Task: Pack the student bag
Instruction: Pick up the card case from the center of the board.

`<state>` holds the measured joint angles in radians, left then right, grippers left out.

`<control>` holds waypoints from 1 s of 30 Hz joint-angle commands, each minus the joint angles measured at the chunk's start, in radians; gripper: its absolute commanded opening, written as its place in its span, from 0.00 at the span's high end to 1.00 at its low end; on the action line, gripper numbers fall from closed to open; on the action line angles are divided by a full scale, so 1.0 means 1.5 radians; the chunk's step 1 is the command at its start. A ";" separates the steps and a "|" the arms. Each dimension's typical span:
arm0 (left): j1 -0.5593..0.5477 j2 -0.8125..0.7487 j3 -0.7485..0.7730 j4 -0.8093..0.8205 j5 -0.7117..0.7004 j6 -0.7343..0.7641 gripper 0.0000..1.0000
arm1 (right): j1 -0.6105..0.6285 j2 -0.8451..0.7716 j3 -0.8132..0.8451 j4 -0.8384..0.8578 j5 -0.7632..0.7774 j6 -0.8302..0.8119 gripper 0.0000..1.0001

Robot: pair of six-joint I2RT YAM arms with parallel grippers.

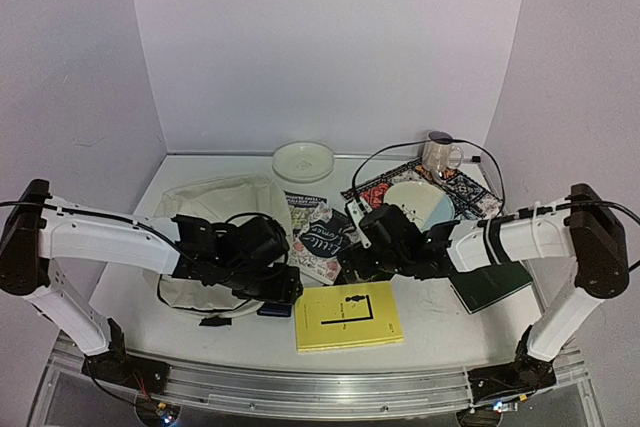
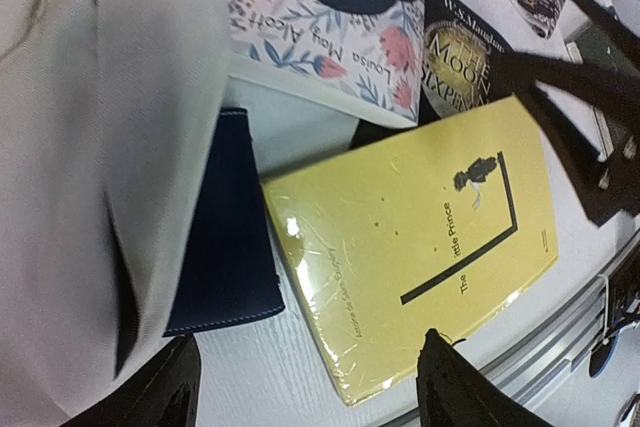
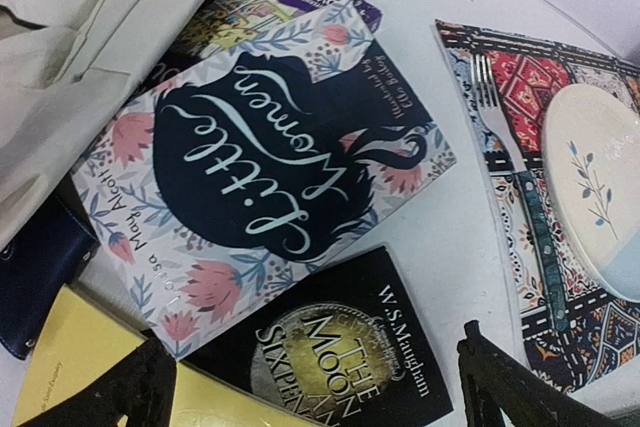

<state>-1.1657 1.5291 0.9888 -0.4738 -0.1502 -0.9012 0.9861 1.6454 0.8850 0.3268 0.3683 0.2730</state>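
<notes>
Top view. Yellow book (image 1: 348,317) lies flat at the near centre of the table (image 1: 440,332). Student bag (image 1: 220,212) is slumped to the left of the yellow book and farther back, cream fabric, the biggest item in sight. Left arm stretches from its shoulder across the bag, forearm low and close to level. Left gripper (image 1: 283,292) sits just off the yellow book's far-left corner, above a navy case (image 1: 272,309); finger spread cannot be told from here. Right arm comes in from the other side with its elbow bent, and the right gripper (image 1: 355,262) hangs just behind the yellow book. Little Women book (image 1: 325,232) lies behind the yellow book, between the two grippers. Patterned placemat (image 1: 470,192) lies back-right of the yellow book and bears a plate (image 1: 420,205); a mug (image 1: 440,155) stands beyond

Left wrist view. Wrist tilted down over the yellow book's far-left corner. Both fingers (image 2: 165,392) are spread wide with nothing between them. Navy case lies just beside the yellow book, partly under the bag's edge

Right wrist view. Fingers (image 3: 110,397) are spread wide and empty, held over a black book (image 3: 340,357), The Moon and Sixpence, which is partly covered by the yellow book. Little Women borders the black book on its far side. Fork (image 3: 515,167) lies on the placemat beside the plate. The bag fills the corner beyond Little Women
</notes>
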 commanded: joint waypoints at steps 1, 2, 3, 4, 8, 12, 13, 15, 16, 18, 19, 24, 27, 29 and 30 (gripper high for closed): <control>-0.010 0.042 0.025 -0.001 0.016 -0.019 0.23 | -0.008 -0.035 -0.014 -0.011 0.040 0.021 0.02; -0.010 0.050 0.027 -0.001 0.015 -0.013 0.22 | -0.009 -0.036 -0.015 -0.011 0.042 0.022 0.02; -0.010 0.060 0.029 -0.002 0.013 -0.007 0.21 | -0.009 -0.037 -0.015 -0.011 0.043 0.023 0.02; -0.010 0.071 0.031 -0.002 0.012 0.000 0.20 | -0.010 -0.037 -0.015 -0.011 0.043 0.024 0.02; -0.002 0.108 0.037 -0.004 -0.002 0.019 0.15 | -0.010 -0.036 -0.018 -0.011 0.047 0.026 0.02; 0.030 0.134 0.028 -0.008 -0.012 0.032 0.13 | -0.010 -0.040 -0.022 -0.011 0.050 0.030 0.02; 0.038 0.137 0.026 -0.013 -0.024 0.033 0.12 | -0.010 -0.041 -0.023 -0.011 0.050 0.031 0.02; 0.054 0.136 0.025 -0.024 -0.047 0.035 0.12 | -0.010 -0.043 -0.026 -0.011 0.050 0.032 0.02; 0.061 0.134 0.025 -0.030 -0.056 0.036 0.12 | -0.010 -0.044 -0.027 -0.011 0.050 0.032 0.02; 0.067 0.128 0.030 -0.036 -0.070 0.038 0.11 | -0.010 -0.046 -0.029 -0.011 0.050 0.030 0.02; 0.068 0.127 0.033 -0.037 -0.074 0.039 0.11 | -0.009 -0.045 -0.028 -0.011 0.050 0.030 0.02; 0.072 0.142 0.055 -0.053 -0.099 0.052 0.08 | -0.010 -0.046 -0.024 -0.011 0.050 0.025 0.02; 0.075 0.153 0.069 -0.060 -0.110 0.073 0.07 | -0.010 -0.045 -0.023 -0.011 0.046 0.022 0.02; 0.077 0.157 0.076 -0.066 -0.124 0.094 0.05 | -0.010 -0.045 -0.022 -0.011 0.044 0.022 0.02; 0.078 0.157 0.080 -0.071 -0.134 0.108 0.04 | -0.010 -0.045 -0.022 -0.011 0.042 0.022 0.02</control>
<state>-1.0595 1.7550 1.0512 -0.5458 -0.2661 -0.8165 0.9718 1.6127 0.8467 0.3264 0.4122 0.3080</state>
